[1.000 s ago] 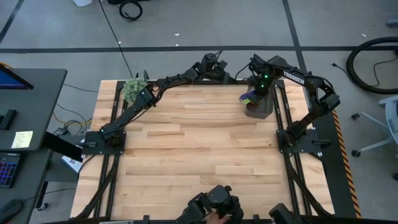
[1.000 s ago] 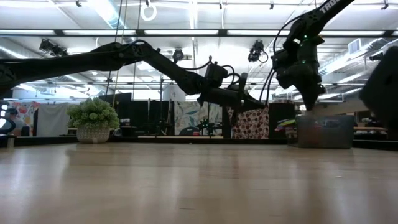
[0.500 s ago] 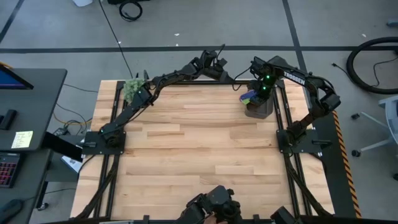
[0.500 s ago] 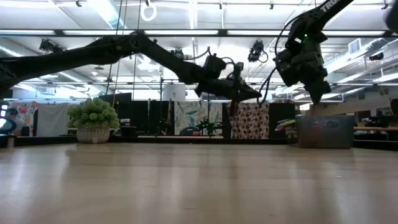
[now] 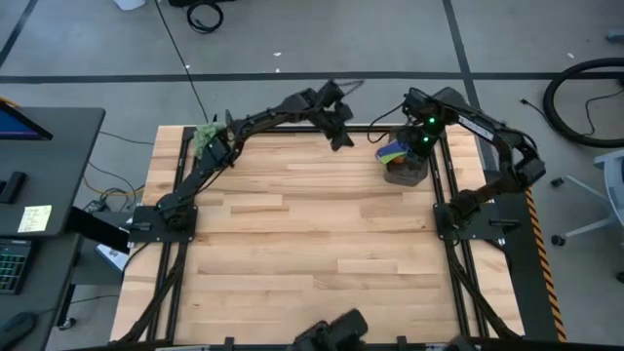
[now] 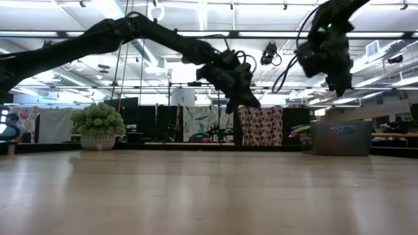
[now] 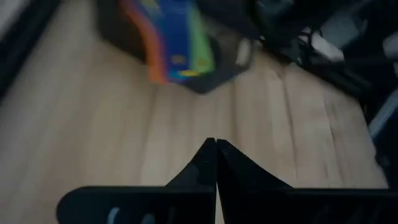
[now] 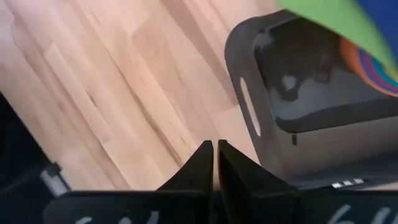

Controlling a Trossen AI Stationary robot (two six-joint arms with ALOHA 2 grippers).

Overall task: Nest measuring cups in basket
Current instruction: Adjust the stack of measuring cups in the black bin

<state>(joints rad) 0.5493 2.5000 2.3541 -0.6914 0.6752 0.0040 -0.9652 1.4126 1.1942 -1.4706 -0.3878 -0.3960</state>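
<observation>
Two dark six-joint arms reach toward the far edge of the pale wooden plank table [image 5: 312, 224]. The small dark grey rectangular plastic basket [image 5: 406, 172] sits at the far right corner of that table, and the stack of small coloured plastic measuring cups [image 5: 394, 153] rests in it, with flat handles in blue, green, yellow and orange sticking out over its left wall. In the left wrist view the same stack [image 7: 168, 40] is blurred, so how many cups are nested cannot be counted, though orange, blue and green bands show.

The left gripper [image 5: 341, 136] hangs in the air near the middle of the far edge, left of the basket and apart from it; its fingers [image 7: 205, 165] are pressed together with nothing between them. The right gripper [image 5: 421, 146] is above the basket's far end, raised clear of the cups. Its fingers [image 8: 204, 163] stand nearly touching, only a thin slit between them, and pinch nothing.

A fuzzy green plant-like ball in a pale pot [image 6: 98, 125] stands at the far left corner, well apart from the basket.
</observation>
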